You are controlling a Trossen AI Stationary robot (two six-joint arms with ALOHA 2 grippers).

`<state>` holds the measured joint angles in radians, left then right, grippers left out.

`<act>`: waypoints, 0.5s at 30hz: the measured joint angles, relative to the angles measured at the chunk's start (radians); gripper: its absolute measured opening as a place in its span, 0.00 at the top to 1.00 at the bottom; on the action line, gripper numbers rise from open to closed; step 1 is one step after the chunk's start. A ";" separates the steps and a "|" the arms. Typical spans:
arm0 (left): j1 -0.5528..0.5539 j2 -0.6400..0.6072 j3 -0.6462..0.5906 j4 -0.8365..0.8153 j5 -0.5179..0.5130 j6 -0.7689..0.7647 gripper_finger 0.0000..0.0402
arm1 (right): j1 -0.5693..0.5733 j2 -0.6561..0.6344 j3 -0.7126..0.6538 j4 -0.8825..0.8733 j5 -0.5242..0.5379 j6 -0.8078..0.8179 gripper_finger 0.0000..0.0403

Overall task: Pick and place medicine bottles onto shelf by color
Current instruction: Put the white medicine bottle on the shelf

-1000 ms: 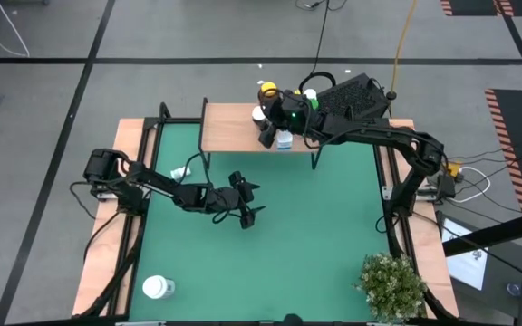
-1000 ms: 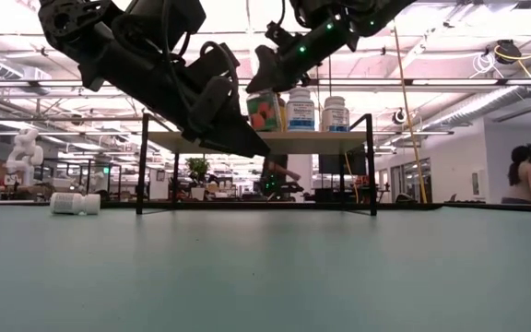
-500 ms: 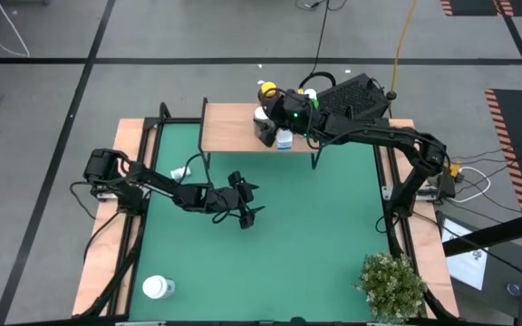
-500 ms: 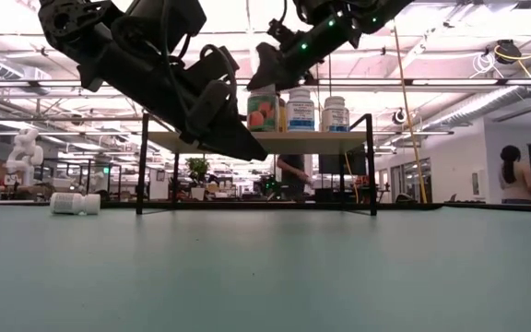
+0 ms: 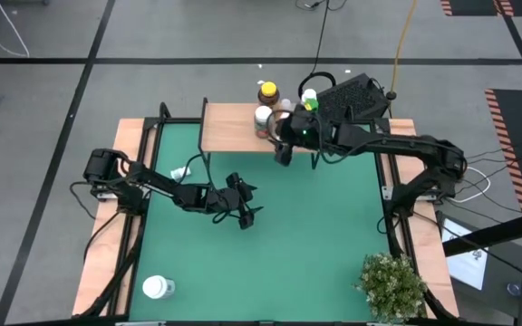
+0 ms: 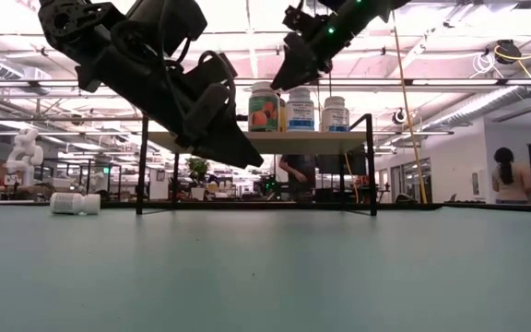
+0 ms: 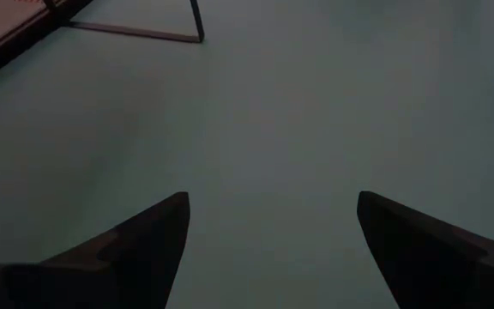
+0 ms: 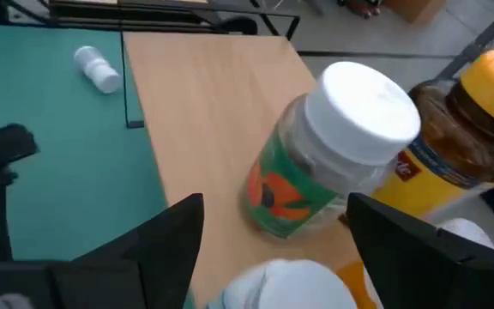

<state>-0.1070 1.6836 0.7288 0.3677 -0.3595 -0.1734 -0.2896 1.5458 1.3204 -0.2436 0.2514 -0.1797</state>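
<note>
Several medicine bottles stand on the light-wood shelf (image 5: 229, 129) (image 6: 265, 141), among them a white-capped one with a green and orange label (image 8: 333, 163) (image 6: 265, 108), an amber one with a yellow cap (image 8: 461, 146) (image 5: 267, 92), and a green-capped one (image 5: 309, 98). Another white cap (image 8: 290, 287) shows close under the right wrist camera. My right gripper (image 5: 279, 143) (image 8: 273, 206) is open, above the shelf's near edge, close to the bottles. My left gripper (image 5: 250, 204) (image 7: 273, 202) hangs open over the green mat mid-table. A white bottle (image 5: 181, 172) (image 6: 75, 203) lies on its side on the mat; another (image 5: 158, 288) stands near the left near corner.
A leafy potted plant (image 5: 392, 285) stands at the table's right near corner. The shelf's black legs (image 6: 140, 171) stand on the mat at the far edge. A wooden rim (image 5: 132, 172) borders the green mat (image 5: 315, 235), which is bare between the arms. People show in the room behind.
My right gripper has drawn back from over the shelf toward the table's near edge. The green-and-orange-labelled bottle it was at now stands upright on the shelf beside the others. The left arm has kept still.
</note>
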 joint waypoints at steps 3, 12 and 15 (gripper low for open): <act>-0.002 0.000 0.000 -0.004 0.000 -0.023 0.17 | 0.041 -0.006 -0.015 0.009 0.037 -0.038 0.34; -0.014 0.000 0.000 -0.030 0.000 -0.025 0.17 | 0.159 -0.003 -0.109 0.118 0.091 -0.377 0.39; -0.013 0.000 0.000 -0.063 0.000 -0.032 0.17 | 0.187 -0.004 -0.147 0.145 0.088 -0.433 0.41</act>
<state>-0.1204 1.6840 0.7288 0.3049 -0.3595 -0.2050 -0.1028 1.5414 1.1736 -0.0990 0.3393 -0.6128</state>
